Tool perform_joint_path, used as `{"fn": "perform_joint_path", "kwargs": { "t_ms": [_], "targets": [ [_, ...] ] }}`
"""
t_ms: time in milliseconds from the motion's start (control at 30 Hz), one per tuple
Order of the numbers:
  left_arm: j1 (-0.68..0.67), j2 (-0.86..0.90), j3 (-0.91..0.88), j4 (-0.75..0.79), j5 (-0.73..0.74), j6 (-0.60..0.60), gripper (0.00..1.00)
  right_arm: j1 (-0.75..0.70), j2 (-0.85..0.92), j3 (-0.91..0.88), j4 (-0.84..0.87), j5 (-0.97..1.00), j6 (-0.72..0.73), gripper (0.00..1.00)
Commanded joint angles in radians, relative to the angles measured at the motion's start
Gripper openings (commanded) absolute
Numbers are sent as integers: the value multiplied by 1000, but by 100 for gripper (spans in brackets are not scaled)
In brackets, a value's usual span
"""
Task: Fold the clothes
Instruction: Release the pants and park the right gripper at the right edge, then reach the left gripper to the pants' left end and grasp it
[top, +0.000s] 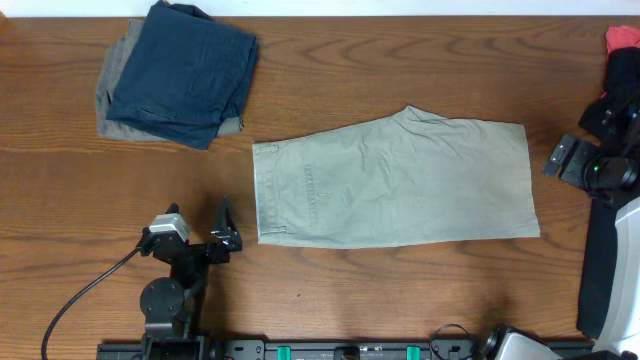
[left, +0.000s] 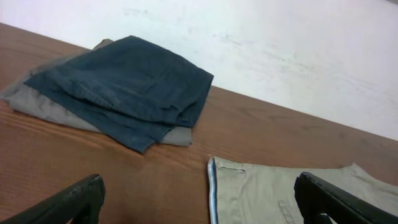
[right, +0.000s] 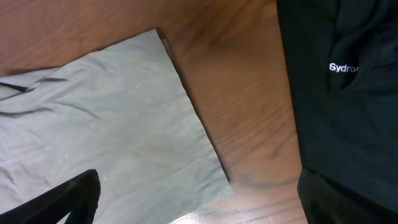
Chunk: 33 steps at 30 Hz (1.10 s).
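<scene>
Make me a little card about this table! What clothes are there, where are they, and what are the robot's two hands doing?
Surface: brown wooden table
Middle: khaki-green shorts, lying flat and spread out
Far corner: navy garment, folded, resting on a grey garment
Hands: left hand open, near the waistband; right hand open, by the hem end; both hold nothing
Folding: pile of two folded; khaki-green shorts not yet folded small
</scene>
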<state>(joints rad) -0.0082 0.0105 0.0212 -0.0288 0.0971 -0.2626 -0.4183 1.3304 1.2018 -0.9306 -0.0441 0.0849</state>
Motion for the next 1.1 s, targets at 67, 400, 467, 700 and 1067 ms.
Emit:
{"fn": "perform_joint_path", "kwargs": {
  "t_ms": [67, 400, 467, 700, 1067],
  "targets": [
    [3, -5, -17, -30, 45, -89, 98, 6, -9, 10, -2, 18, -19, 99],
    [2, 0, 2, 23, 245, -214, 98, 6, -9, 10, -2, 18, -19, 99],
    [2, 0, 19, 23, 246, -213, 98, 6, -9, 10, -2, 18, -19, 99],
    [2, 124, 237, -87, 171, -125, 98, 6, -9, 10, -2, 18, -19, 99],
    [2, 755, 846, -747, -48, 11, 98, 6, -9, 10, -2, 18, -19, 99]
  ]
}}
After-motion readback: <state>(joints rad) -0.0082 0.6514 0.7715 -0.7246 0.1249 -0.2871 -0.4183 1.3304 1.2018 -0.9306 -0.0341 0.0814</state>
